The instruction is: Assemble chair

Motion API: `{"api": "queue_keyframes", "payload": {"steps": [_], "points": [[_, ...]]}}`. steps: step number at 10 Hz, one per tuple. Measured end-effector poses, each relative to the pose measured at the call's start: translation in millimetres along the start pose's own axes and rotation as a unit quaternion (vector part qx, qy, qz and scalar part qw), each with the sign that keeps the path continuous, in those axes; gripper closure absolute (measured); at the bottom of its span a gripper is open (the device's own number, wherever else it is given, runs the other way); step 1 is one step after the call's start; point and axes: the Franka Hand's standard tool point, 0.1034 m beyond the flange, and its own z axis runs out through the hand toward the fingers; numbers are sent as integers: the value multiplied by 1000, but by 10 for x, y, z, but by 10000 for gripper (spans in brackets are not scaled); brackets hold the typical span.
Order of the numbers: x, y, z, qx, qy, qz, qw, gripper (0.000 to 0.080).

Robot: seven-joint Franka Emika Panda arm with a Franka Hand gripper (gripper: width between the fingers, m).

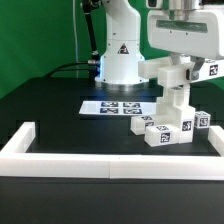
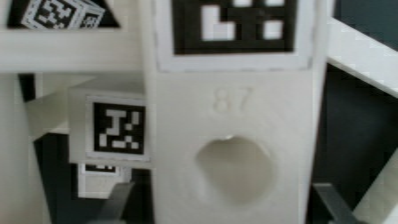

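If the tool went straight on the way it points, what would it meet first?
The white chair part directly under the tool, apparently in its grip; beyond that, loose parts on the table.

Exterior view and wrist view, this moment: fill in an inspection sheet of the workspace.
Surface: black tabletop, fenced at the front by a long low white rail.
Job's things: small chair of matte white blocky plastic parts with black-and-white square tags, partly built, on the exterior view's right; the wrist view shows one tagged slab close up, with a hole in it.
Clutter: nothing seen.
Grippers: white two-finger gripper, apparently shut on the chair's upper part.
Cables: one thin cable leading towards the arm's white base.
Surroundings: flat white marker board on the table; green backdrop.
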Motion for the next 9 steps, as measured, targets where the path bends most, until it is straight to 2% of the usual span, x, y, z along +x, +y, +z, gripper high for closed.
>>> {"api": "queue_keyframes", "payload": {"steps": [2, 4, 6, 9], "points": [[-18, -16, -17, 2, 1, -3, 1000, 509], [7, -30, -102, 10, 4, 1, 1000, 509], [-129, -79, -148, 22, 52, -3, 998, 509], [-220, -81, -116, 22, 60, -10, 998, 509]]}}
